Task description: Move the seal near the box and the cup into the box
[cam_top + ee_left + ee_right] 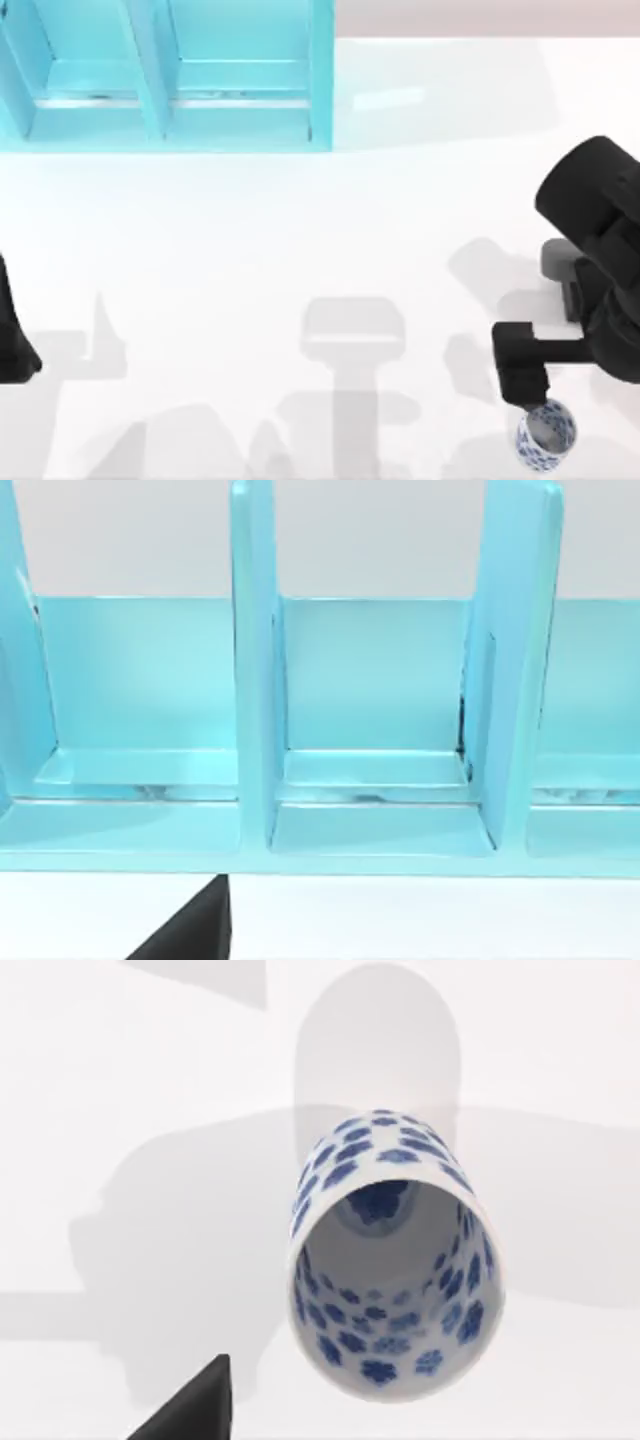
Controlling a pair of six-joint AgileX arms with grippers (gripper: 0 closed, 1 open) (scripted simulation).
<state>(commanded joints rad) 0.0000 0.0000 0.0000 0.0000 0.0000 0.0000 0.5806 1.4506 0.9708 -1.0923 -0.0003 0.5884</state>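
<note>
The cup (pixel 547 436), white with blue flower marks, stands upright near the front edge at the table's right. My right gripper (pixel 522 385) hangs just behind and above it, apart from it. The right wrist view looks down into the cup (pixel 395 1270), whose white inside shows blue marks, with a dark part of the right gripper (pixel 190 1415) beside it. The light blue box (pixel 170 75) with upright dividers stands at the back left. The seal is out of view. My left gripper (pixel 15 345) is parked at the left edge.
The left wrist view faces the box (pixel 370 730) and its compartments, with a dark part of the left gripper (pixel 190 930) low in the picture. White table (pixel 320 250) stretches between the box and the cup.
</note>
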